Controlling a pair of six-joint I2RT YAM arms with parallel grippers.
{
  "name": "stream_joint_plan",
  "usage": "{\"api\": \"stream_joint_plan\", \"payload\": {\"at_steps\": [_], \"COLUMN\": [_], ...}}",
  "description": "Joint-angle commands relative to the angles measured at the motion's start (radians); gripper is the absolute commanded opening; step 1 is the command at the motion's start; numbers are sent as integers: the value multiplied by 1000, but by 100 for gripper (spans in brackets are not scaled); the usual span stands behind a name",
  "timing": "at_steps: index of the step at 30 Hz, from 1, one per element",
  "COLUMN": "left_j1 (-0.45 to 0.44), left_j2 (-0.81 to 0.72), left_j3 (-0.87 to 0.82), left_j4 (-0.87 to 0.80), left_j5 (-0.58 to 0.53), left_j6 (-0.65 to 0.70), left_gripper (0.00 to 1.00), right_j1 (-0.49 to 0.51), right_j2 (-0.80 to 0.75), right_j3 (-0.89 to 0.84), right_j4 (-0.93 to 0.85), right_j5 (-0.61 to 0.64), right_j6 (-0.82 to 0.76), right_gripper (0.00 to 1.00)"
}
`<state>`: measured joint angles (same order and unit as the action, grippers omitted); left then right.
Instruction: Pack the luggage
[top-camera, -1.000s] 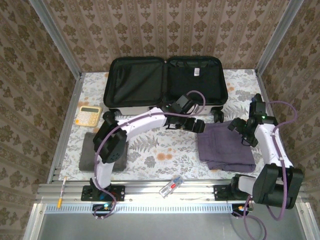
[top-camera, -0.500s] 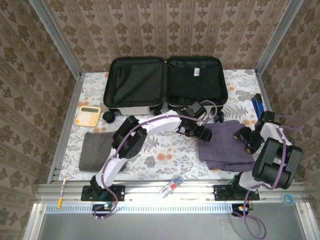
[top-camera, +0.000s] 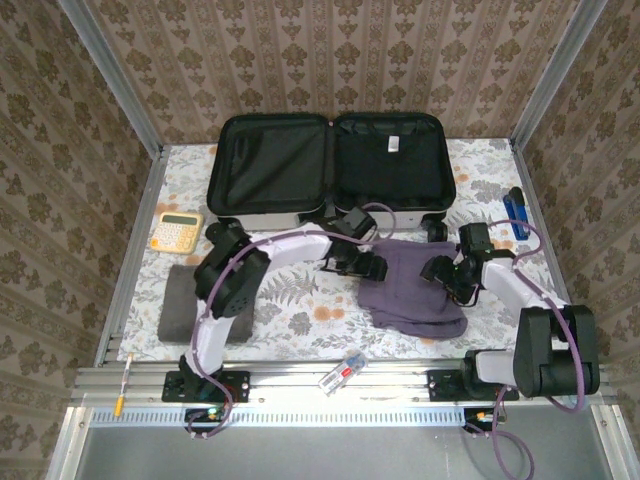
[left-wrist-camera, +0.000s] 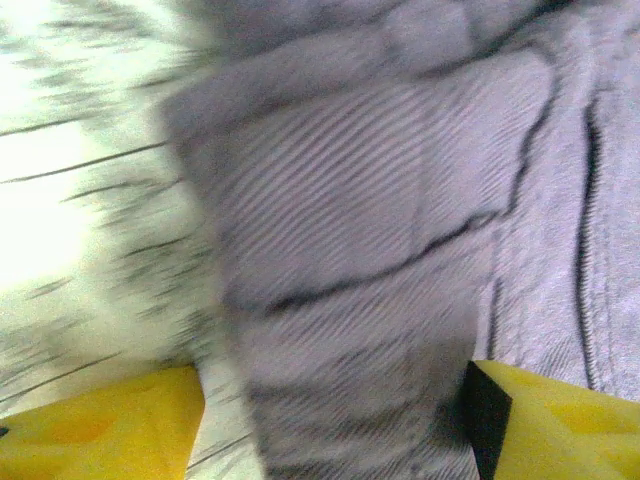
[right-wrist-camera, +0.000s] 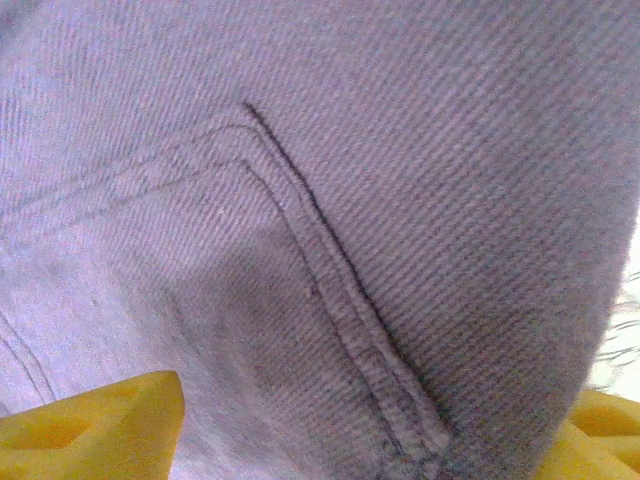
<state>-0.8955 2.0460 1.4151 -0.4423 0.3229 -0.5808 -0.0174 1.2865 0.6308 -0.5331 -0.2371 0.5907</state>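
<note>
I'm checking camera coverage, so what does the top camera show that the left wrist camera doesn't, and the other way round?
Top view adds: the open luggage, a calculator, a grey cloth, and the left gripper and right gripper at opposite sides of the trousers. Left wrist view adds: the ribbed weave and dark seams up close, with yellow fingers flanking a fold. Shared: the trousers, the left gripper and the floral table.

Yellow pincer fingers straddle the grey ribbed garment
</note>
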Motion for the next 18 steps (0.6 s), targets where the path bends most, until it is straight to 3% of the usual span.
{"api": "stream_joint_plan", "payload": {"at_steps": [1,6,18], "left_j1": [44,18,-57], "left_j2": [-57,-87,36], "left_j3": [-73,-44,145], "left_j4": [-40,-71,-177], "left_j5": [-71,-52,-43], "left_j6": [-2,28,35], "left_gripper": [72,76,80], "right_j1": [13,7,0], "right_j2": [-21,-41,4], "right_j3": [16,74,31], "right_j4": [-76,-174,-147], "right_j5": [35,145,181], "right_j6": [21,-23,-36], "right_gripper": [81,86,86]}}
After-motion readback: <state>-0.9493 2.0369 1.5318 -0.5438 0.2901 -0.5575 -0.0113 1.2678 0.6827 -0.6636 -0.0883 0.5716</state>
